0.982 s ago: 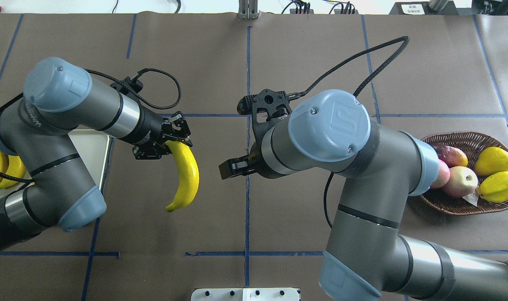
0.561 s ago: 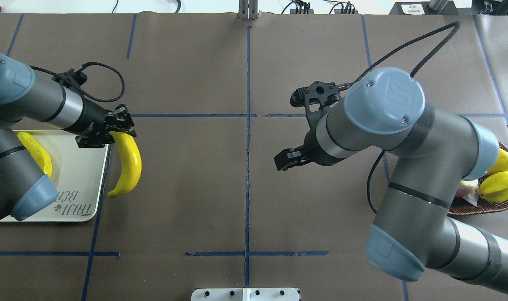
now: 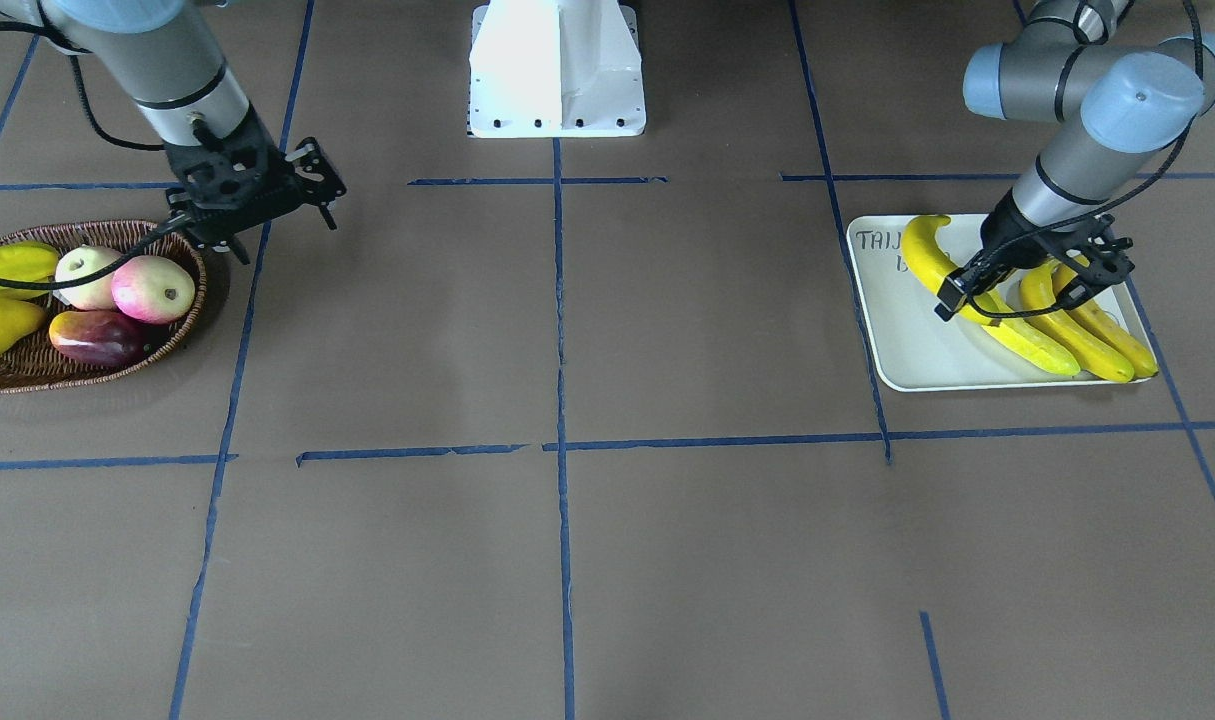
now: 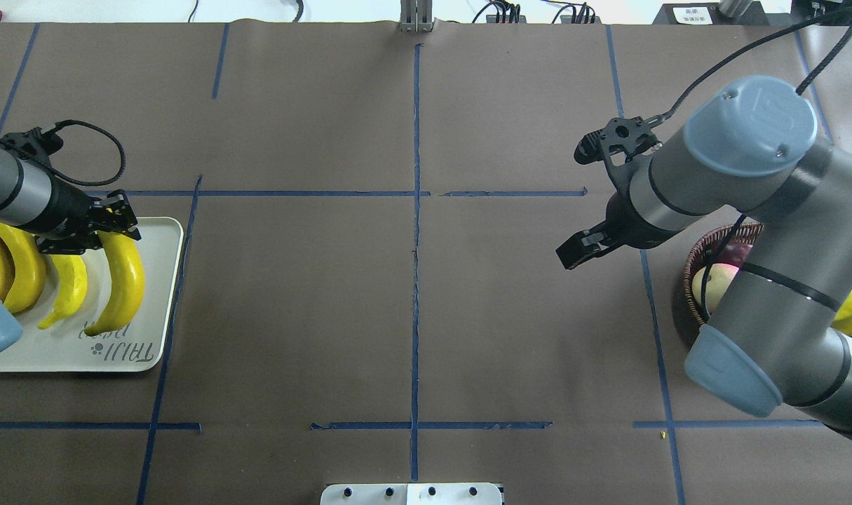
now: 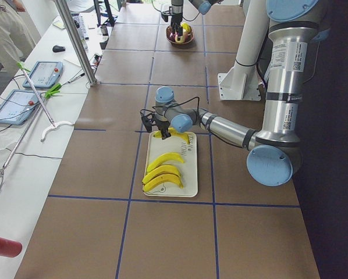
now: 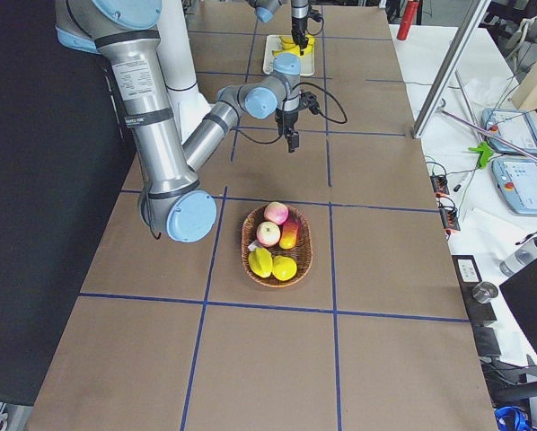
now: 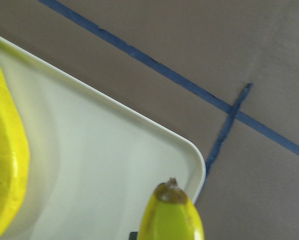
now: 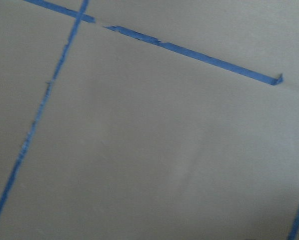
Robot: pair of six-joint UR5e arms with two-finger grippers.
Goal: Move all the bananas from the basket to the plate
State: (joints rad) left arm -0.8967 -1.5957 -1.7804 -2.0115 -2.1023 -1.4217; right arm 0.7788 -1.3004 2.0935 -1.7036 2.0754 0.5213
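**Fruit holdings on the worktop: plate, basket, two claws**

Plate (image 4: 165,294): off-white rectangular tray with lettering, at the left end of the worktop (image 4: 292,315). Contents: three bananas (image 4: 26,270) side by side, their length running from the robot's edge toward the far edge. A fourth banana (image 4: 125,280) has its far end clamped in the left claw (image 4: 110,236). Its body is held above the plate.

Basket (image 3: 192,300): dark oval wicker, at the right end of the worktop. Contents: two pink-red apples (image 3: 152,288), one dark red-and-orange fruit (image 3: 97,338) and two ridged yellow-green fruits (image 3: 2,325), all packed close together.

Right claw (image 3: 285,232): fingers apart, holding nothing, above bare worktop just left of the basket.

Surface: brown covering divided into rectangles by blue tape lines (image 4: 416,210). A white robot base (image 3: 557,70) stands at the middle of the near edge.

Room: beyond the far edge is a white side bench (image 5: 22,145). It carries two tablet-like pendants (image 5: 43,74) and a long reach-grabber tool (image 5: 37,104). A person's trouser legs (image 5: 5,29) show beside it.
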